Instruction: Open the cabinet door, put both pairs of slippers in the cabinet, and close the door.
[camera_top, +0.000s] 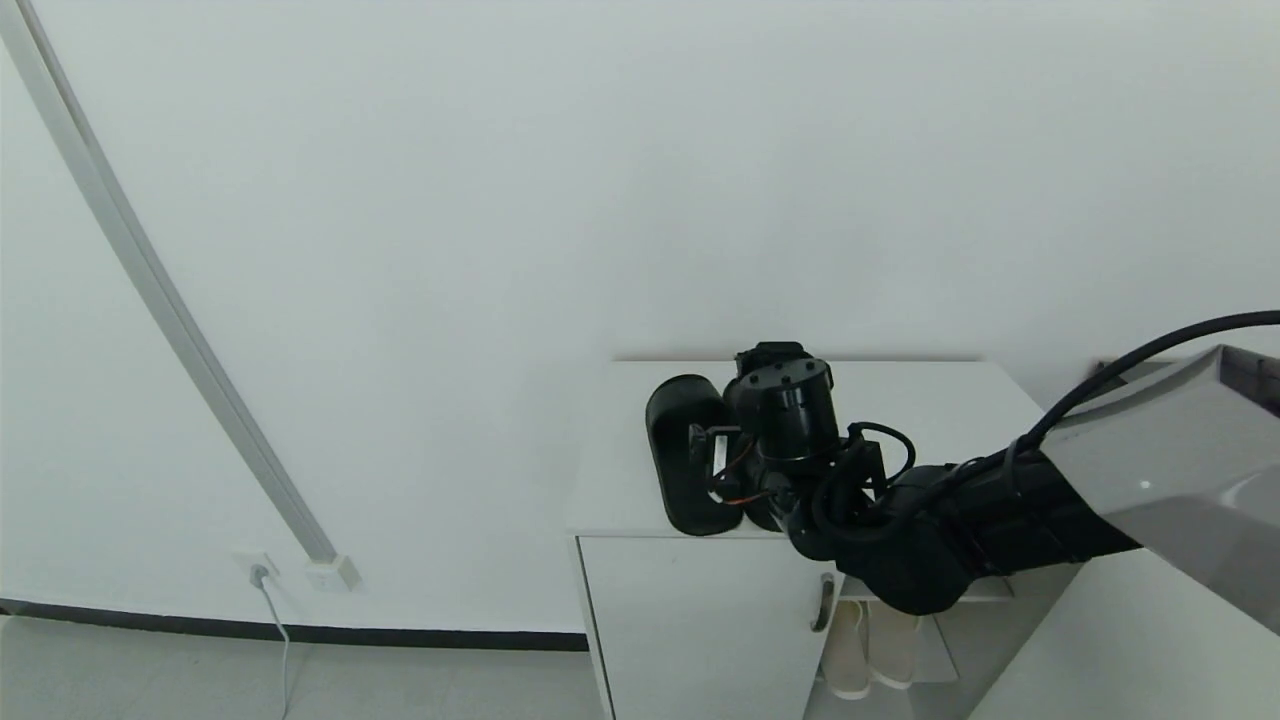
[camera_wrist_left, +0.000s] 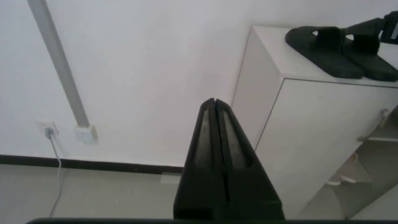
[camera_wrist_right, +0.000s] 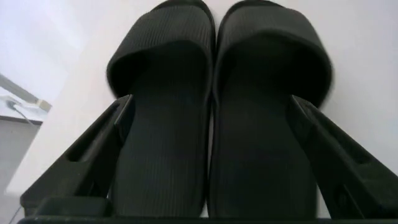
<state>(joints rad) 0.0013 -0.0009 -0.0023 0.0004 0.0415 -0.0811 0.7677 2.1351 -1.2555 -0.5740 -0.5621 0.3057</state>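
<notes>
Right hand (camera_wrist_right: 209, 102) (fingers spread) straddles 2 black slippers (camera_wrist_right: 163, 59) at cabinet (camera_top: 930, 410) front edge.

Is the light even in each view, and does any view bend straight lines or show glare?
Head view: soft, even light, and the wall conduit looks bowed, so the lens bends lines there. Left wrist view: the wall conduit runs straight, no glare. Right wrist view: the black slippers are dark against the bright cabinet top, casting hardly any shadow.
</notes>
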